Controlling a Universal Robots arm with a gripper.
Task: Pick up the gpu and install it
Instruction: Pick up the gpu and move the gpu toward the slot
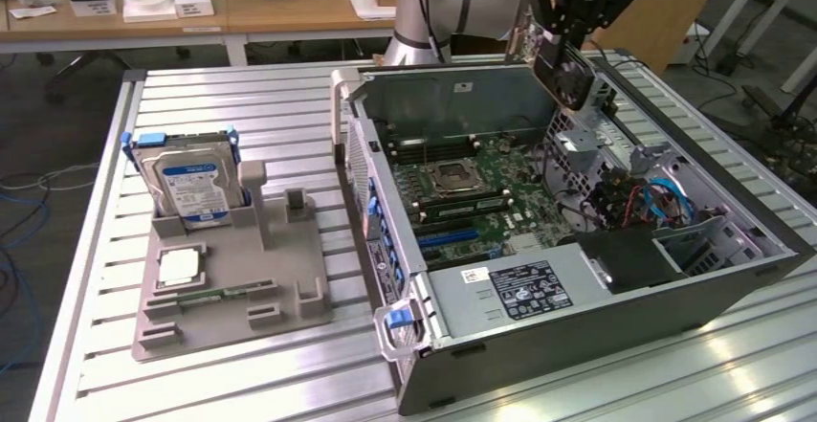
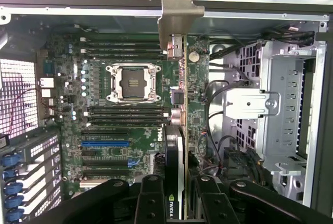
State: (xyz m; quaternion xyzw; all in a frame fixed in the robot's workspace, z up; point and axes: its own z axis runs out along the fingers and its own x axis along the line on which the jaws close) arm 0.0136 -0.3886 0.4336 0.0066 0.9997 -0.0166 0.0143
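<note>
Above the open computer case (image 1: 613,331), exterior view, the gripper (image 1: 577,30) is clamped on the gpu (image 1: 565,70), its round black fan showing. Wrist view: card edge-on over the motherboard (image 2: 67,78), with a green board, black cooler and silver bracket (image 2: 177,10).

the arm (image 1: 441,6) is standing at 12 o'clock in the exterior view, reaching toward 1 o'clock. there the gripper (image 1: 575,30) is pointing downward, its fingers (image 2: 151,198) pinching the gpu (image 1: 565,70).
</note>
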